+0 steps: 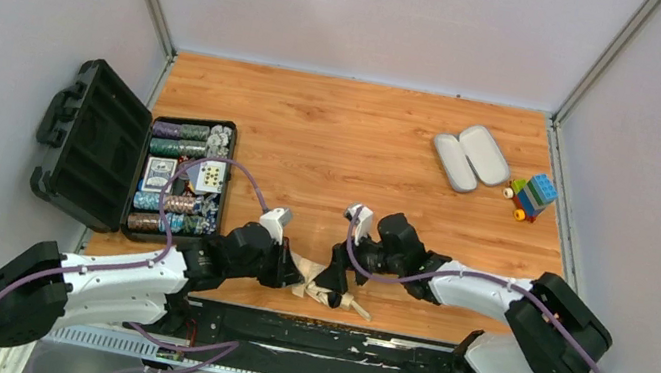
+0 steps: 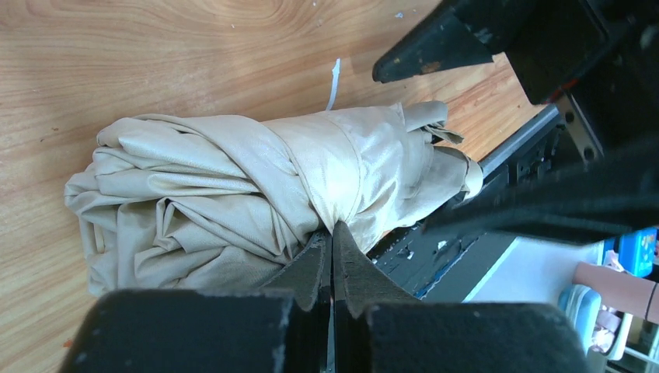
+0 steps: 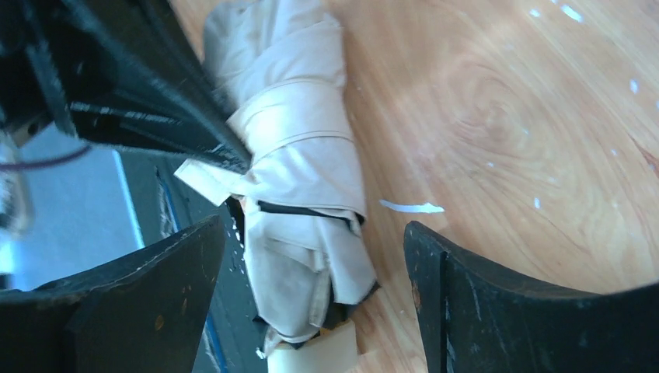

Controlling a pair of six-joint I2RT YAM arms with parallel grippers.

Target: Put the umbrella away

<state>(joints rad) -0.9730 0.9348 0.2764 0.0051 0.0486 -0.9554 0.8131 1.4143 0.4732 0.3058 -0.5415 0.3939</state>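
One crumpled beige umbrella [image 2: 233, 186] touches the tightly closed left claw [image 2: 332, 237], the right claw [image 3: 315, 225] gapes empty around it, and left of it a hard black case [image 1: 96, 142] holds chips [image 1: 164, 202].

Beige folding umbrella [image 2: 233, 194], crumpled bundle, strap-wrapped, lying flat on table [image 1: 364, 142], near edge.

The umbrella [image 2: 233, 194] beside the black fingers [image 3: 513, 311] is plain beige-tan with a pale cream handle [image 3: 311, 359]. The worktop [image 1: 345, 138] under them shows orange-brown wood grain. Well beyond the fingers lie a lilac-grey case [image 1: 470, 156] and blue, green, red and yellow blocks [image 1: 530, 197].
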